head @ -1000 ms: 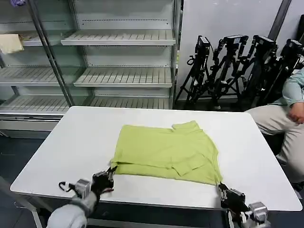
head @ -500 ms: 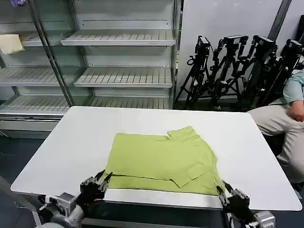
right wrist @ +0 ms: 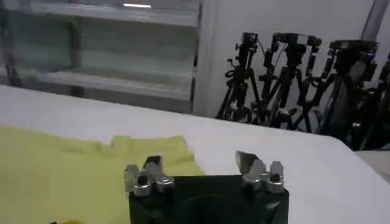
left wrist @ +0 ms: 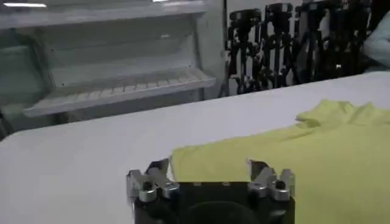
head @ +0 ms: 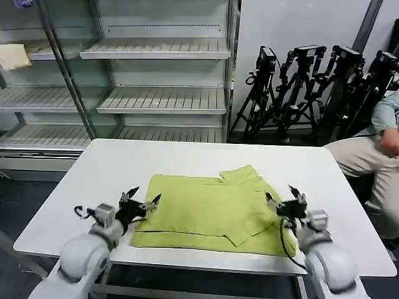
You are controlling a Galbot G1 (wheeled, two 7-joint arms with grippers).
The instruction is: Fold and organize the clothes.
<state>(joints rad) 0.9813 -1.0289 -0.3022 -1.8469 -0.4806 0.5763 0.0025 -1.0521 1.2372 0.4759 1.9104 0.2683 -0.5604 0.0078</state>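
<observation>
Head view: the lime-green T-shirt (head: 212, 208) lies folded near the front of the white table (head: 112, 168), long axis left to right, collar toward the far right. No print or writing shows. The left gripper (head: 140, 200) and right gripper (head: 285, 198) hover with jaws spread, empty, at its side edges.

I count one lime-green T-shirt (head: 215, 212) on the tabletop (head: 112, 168), lying toward its near edge. One tabletop. Two claws: my left claw (head: 141, 200) at the shirt's left edge with fingers spread, my right claw (head: 286, 199) at its right edge, fingers also apart. One pale cream cloth (head: 14, 56) on a shelf of the rack (head: 162, 99) beyond the far edge. One shelving rack. Tripods (head: 312, 93) behind the far right corner: roughly four, can't count exactly.
</observation>
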